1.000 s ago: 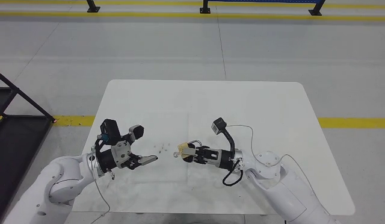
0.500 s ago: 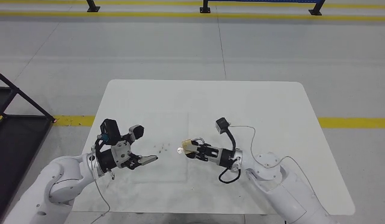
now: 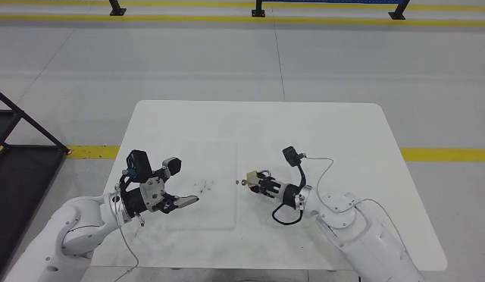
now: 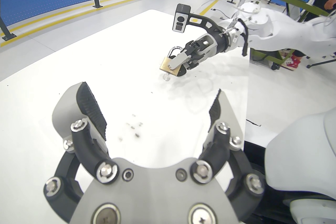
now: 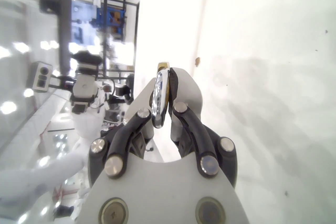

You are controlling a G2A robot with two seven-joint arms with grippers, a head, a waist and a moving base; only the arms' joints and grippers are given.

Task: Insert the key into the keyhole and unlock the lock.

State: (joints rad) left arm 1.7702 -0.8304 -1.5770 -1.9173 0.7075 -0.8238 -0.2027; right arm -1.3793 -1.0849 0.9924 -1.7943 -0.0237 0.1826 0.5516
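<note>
A brass padlock (image 3: 249, 180) with a chrome shackle is held just above the white table (image 3: 326, 130), near its middle, by my right gripper (image 3: 256, 182), which is shut on it. In the left wrist view the padlock (image 4: 167, 65) tilts downward with the key (image 4: 166, 77), a small silvery head, sticking out of its lower end. The right wrist view looks along the shackle (image 5: 159, 97), which sits between the pads. My left gripper (image 3: 182, 183) hangs over the table's left front, open and empty, fingers (image 4: 89, 109) spread wide.
Small dark specks (image 3: 204, 183) lie on the table between the two arms. A black rack (image 3: 23, 161) stands off the table's left side. The table's back half is bare.
My right arm has carried the padlock to the right and a little toward the table's back. The left arm has not moved.
</note>
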